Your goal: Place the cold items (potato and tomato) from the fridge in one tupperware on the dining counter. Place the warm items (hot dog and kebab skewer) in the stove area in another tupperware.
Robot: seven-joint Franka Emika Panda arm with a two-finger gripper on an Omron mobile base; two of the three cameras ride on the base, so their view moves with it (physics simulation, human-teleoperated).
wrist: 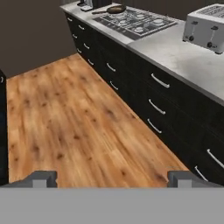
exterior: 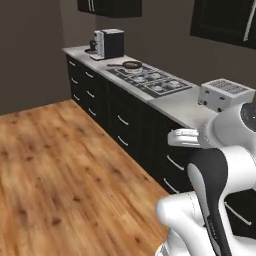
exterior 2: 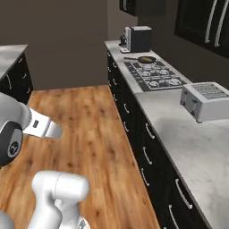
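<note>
The stove [exterior: 150, 81] [exterior 2: 154, 75] [wrist: 131, 22] is set into the grey counter along the right wall. A dark pan [exterior: 132, 65] [exterior 2: 146, 59] [wrist: 116, 8] rests on its far burner; what lies in it is too small to tell. My gripper [wrist: 113, 179] hangs open over the wooden floor, well short of the stove, with nothing between its fingertips [wrist: 41, 178]. The potato, tomato, tupperware and fridge are out of view.
A silver toaster [exterior: 225, 94] [exterior 2: 205, 100] [wrist: 205, 26] stands on the counter nearer than the stove, and a coffee machine [exterior: 109, 44] [exterior 2: 138, 39] at its far end. Black drawers line the counter front. Another grey-topped counter [exterior 2: 9, 53] stands at the left.
</note>
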